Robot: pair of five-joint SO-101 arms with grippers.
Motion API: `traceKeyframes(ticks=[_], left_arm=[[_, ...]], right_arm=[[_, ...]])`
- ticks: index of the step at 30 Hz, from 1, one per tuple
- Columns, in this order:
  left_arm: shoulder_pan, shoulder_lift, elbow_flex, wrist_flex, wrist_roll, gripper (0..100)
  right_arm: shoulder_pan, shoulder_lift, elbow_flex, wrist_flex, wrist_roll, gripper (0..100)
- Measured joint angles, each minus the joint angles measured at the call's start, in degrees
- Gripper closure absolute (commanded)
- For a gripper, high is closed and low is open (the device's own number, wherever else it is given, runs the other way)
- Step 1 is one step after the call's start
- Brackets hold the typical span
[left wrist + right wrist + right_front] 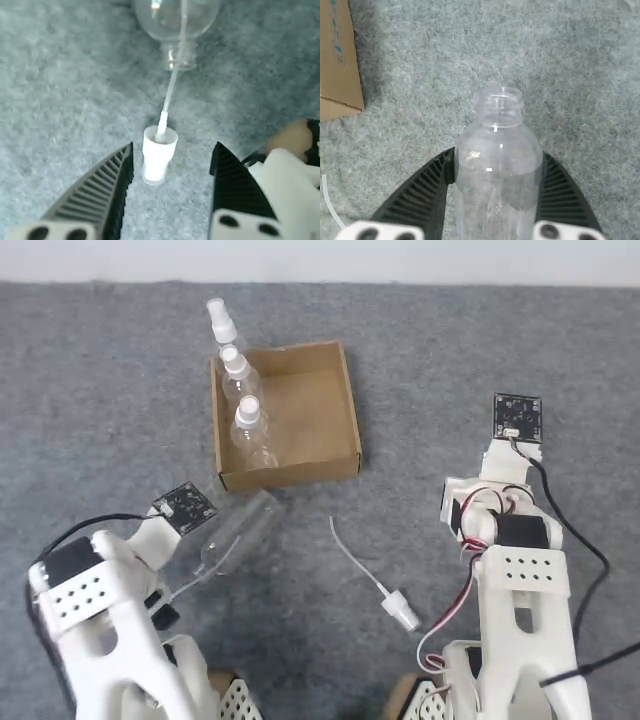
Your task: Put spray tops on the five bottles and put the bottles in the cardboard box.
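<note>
My left gripper (pixel 173 147) is open low over the carpet, with a white spray top (pixel 159 157) standing loose between its fingers. The top's thin tube (pixel 172 85) runs into the neck of a clear bottle (pixel 175 20) lying on its side; this lying bottle (pixel 240 530) rests just in front of the cardboard box (pixel 350 415). My right gripper (pixel 498 156) is shut on a clear topless bottle (pixel 497 170). Two topped bottles (pixel 241 380) (pixel 252 432) stand in the box's left side. A third topped bottle (pixel 222 325) is at its far left corner; inside or behind, I cannot tell.
Another spray top (pixel 400 611) with a long tube (pixel 352 558) lies on the grey carpet between the arms. The box's corner (pixel 337 60) appears in the right wrist view. The box's right half is bare cardboard.
</note>
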Motion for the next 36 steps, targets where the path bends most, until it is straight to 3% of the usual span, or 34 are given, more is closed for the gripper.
traceKeyframes(ticks=[10, 16, 25, 31, 36], left_arm=[[-8.9, 0.0, 0.0, 0.2, -0.9, 71], [-15.6, 0.0, 0.5, -1.0, -8.9, 71], [-24.4, 0.0, 12.7, -18.7, -15.5, 71], [-25.1, 0.0, 16.7, -28.8, -15.3, 71], [-24.5, 0.0, 16.7, -33.4, -10.0, 71]], right_arm=[[0.0, 0.0, 0.0, 0.0, 0.0, 82.3], [0.0, 0.0, 0.0, 0.0, 0.0, 82.3], [0.0, 0.0, 0.0, 0.0, 0.0, 82.3], [0.0, 0.0, 0.0, 0.0, 0.0, 82.3], [0.0, 0.0, 0.0, 0.0, 0.0, 82.3]])
